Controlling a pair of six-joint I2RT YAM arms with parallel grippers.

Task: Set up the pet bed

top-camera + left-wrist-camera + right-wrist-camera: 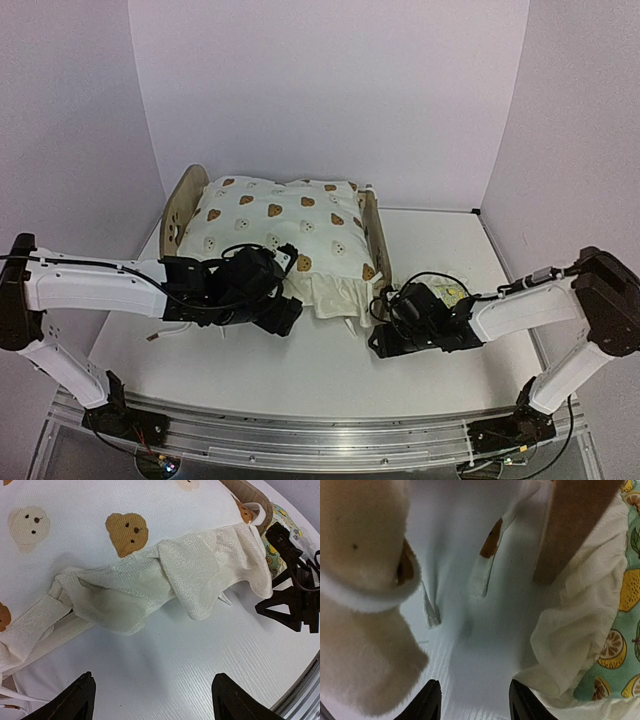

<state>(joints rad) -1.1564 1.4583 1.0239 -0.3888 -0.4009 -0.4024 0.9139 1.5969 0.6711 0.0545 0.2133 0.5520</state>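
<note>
While the pet bed (182, 212) sits on the table (300, 375) under the bear-print cushion (280, 225), the left gripper (152, 700) hovers just off the bed's near end, jaws spread wide and holding nothing. The right gripper (474, 702), likewise parted and empty, is low by the bed's near right corner, beside the lemon-print pillow (620, 645) lying just right of the bed.

A white table (300, 370) with a faintly ribbed top sits inside a plain booth. A pale back wall (330, 90) meets a left wall (70, 130) and a right wall (580, 130), all tinted lilac. Light is soft and even, with faint shadows. An aluminium rail (320, 435) runs along the near edge.
</note>
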